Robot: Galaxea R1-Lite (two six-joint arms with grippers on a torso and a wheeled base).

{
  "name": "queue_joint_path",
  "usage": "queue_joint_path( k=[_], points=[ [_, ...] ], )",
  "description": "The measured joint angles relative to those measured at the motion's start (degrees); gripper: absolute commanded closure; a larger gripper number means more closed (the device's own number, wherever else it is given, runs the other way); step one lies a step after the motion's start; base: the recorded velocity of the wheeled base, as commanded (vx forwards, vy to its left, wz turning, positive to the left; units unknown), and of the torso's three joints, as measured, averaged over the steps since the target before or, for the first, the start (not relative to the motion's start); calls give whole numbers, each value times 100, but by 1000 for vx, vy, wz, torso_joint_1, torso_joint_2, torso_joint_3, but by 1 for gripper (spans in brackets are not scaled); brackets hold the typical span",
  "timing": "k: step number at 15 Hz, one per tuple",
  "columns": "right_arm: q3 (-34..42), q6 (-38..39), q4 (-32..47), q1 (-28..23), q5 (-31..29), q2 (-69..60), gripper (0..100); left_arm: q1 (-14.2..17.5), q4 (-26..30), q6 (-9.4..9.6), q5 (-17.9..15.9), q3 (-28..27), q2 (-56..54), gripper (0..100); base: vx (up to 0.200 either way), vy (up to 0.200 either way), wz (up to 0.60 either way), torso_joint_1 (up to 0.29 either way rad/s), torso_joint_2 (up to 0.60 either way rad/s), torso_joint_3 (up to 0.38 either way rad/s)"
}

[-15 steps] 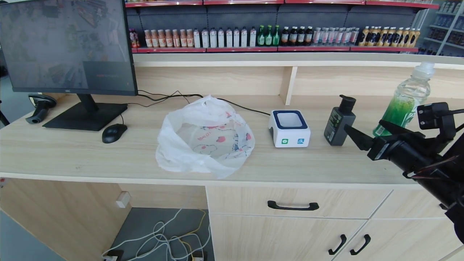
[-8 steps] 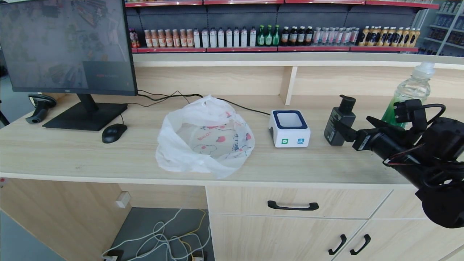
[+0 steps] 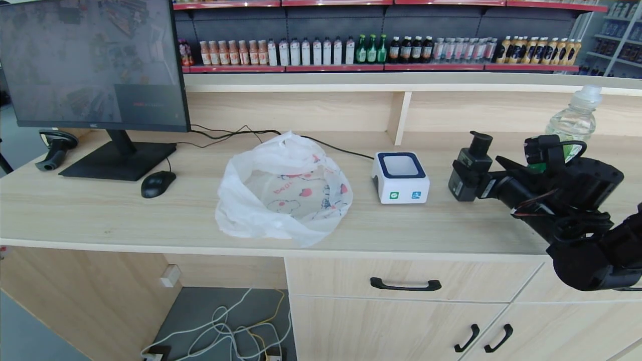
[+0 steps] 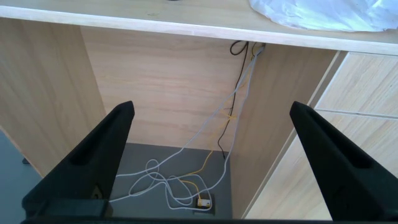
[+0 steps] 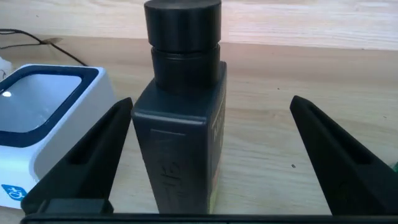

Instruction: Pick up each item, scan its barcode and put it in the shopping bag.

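A dark grey pump bottle [image 3: 469,168] [image 5: 183,137] stands upright on the wooden counter [image 3: 451,225], to the right of the white barcode scanner [image 3: 400,178] [image 5: 43,124]. My right gripper [image 3: 479,173] [image 5: 211,106] is open, with one finger on each side of the bottle. Behind the right arm stands a clear bottle with a green label [image 3: 572,118]. The white shopping bag [image 3: 283,193] [image 4: 323,12] lies open at the middle of the counter. My left gripper [image 4: 211,118] is open and holds nothing, low in front of the counter's open bay.
A monitor [image 3: 93,60], a mouse [image 3: 158,184] and a handheld scanner [image 3: 55,150] occupy the counter's left end. A cable [image 3: 341,148] runs behind the bag to the scanner. A raised wooden ledge [image 3: 401,108] closes the back. Loose cables [image 4: 186,180] lie on the floor under the counter.
My right gripper has moved forward and to the left, from beside the green-label bottle to around the dark pump bottle. Bag, scanner and bottles have stayed put.
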Motion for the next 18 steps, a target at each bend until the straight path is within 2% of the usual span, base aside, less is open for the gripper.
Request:
queue_joint_path(
  k=[12,13,18],
  points=[
    [-394,27,-2,-100,-37,512,0,0,0,2,0,0,0,0,0,0,0,0,0,0],
    [-441,22,-5,-100,-37,518,100,0,0,5,0,0,0,0,0,0,0,0,0,0],
    [-446,17,-24,-99,-37,512,100,0,2,5,2,0,0,0,0,0,0,0,0,0]
  ],
)
